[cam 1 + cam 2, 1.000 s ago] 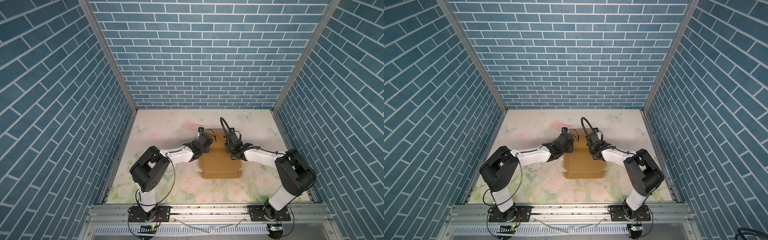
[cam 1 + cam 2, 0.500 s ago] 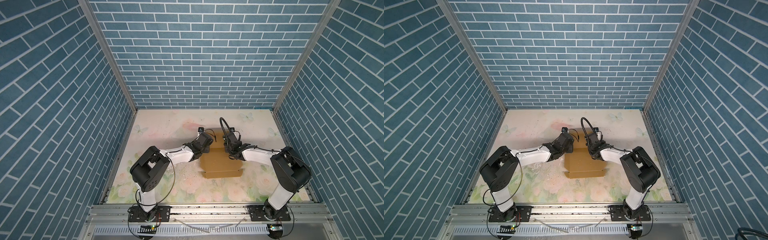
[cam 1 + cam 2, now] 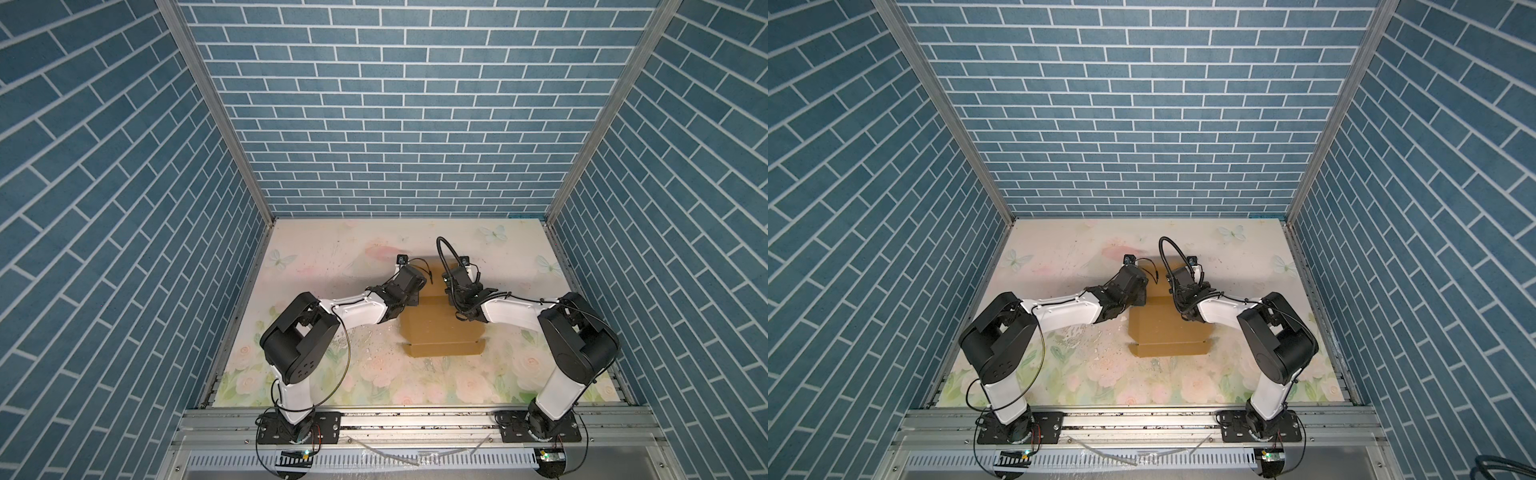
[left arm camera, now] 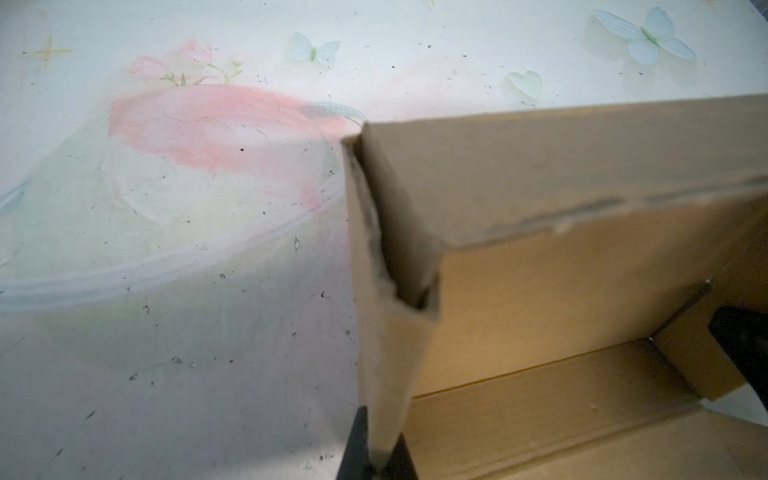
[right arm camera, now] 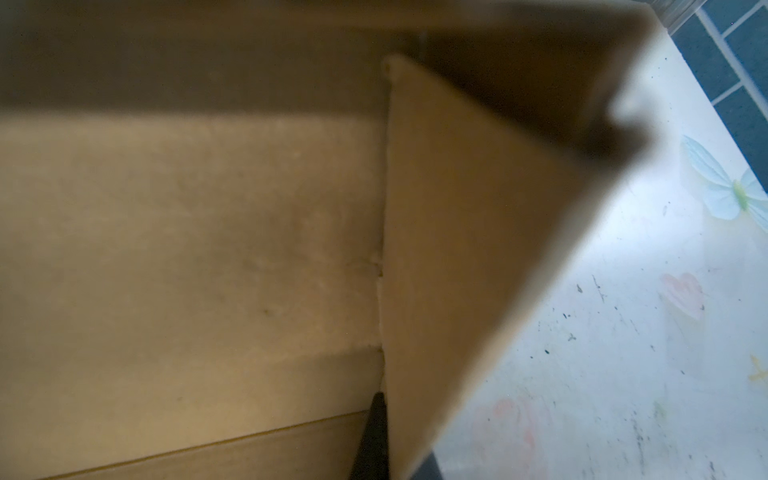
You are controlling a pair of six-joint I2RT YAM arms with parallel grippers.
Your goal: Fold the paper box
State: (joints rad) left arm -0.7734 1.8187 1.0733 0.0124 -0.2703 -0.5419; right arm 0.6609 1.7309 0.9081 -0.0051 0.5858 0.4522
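Note:
The paper box point(image 3: 440, 332) point(image 3: 1167, 332) is brown cardboard lying partly folded in mid-table, with a front flap flat toward the near edge. My left gripper point(image 3: 415, 293) point(image 3: 1139, 293) is at its far left corner. In the left wrist view that gripper point(image 4: 380, 461) is shut on the box's upright left side wall point(image 4: 386, 353). My right gripper point(image 3: 454, 291) point(image 3: 1177, 291) is at the far right corner. The right wrist view shows it point(image 5: 401, 457) shut on the raised right side flap point(image 5: 449, 249). The box's back wall point(image 4: 561, 166) stands up.
The table point(image 3: 332, 257) has a pale floral and butterfly print with small dark specks. Blue brick-pattern walls point(image 3: 395, 124) close it in on three sides. A metal rail point(image 3: 415, 424) runs along the near edge, where both arm bases stand.
My right gripper has closed onto the right side flap and its arm has shifted slightly toward the box. The left gripper has kept its grip and place.

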